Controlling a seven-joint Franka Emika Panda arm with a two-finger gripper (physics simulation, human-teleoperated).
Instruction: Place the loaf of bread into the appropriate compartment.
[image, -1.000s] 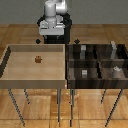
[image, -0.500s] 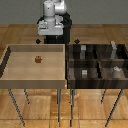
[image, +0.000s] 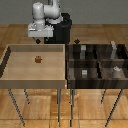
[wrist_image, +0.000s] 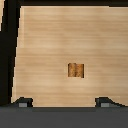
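Note:
The loaf of bread (image: 38, 59) is a tiny brown cube with a darker crust. It lies on the floor of the light wooden tray (image: 10, 75) at the exterior view's left. In the wrist view the loaf of bread (wrist_image: 75, 70) rests on bare wood, apart from both fingertips (wrist_image: 22, 102). My gripper (image: 40, 41) hangs above the tray's far wall, behind the loaf and well above it. My gripper (wrist_image: 63, 102) is open, with nothing between its fingers.
A dark box of several compartments (image: 97, 62) stands at the exterior view's right, touching the tray. Small grey objects (image: 116, 70) sit in some of its compartments. Both containers rest on thin metal legs (image: 60, 107) over a wooden floor.
The arm has swung a little toward the exterior view's left, over the tray's far edge. The loaf has not moved.

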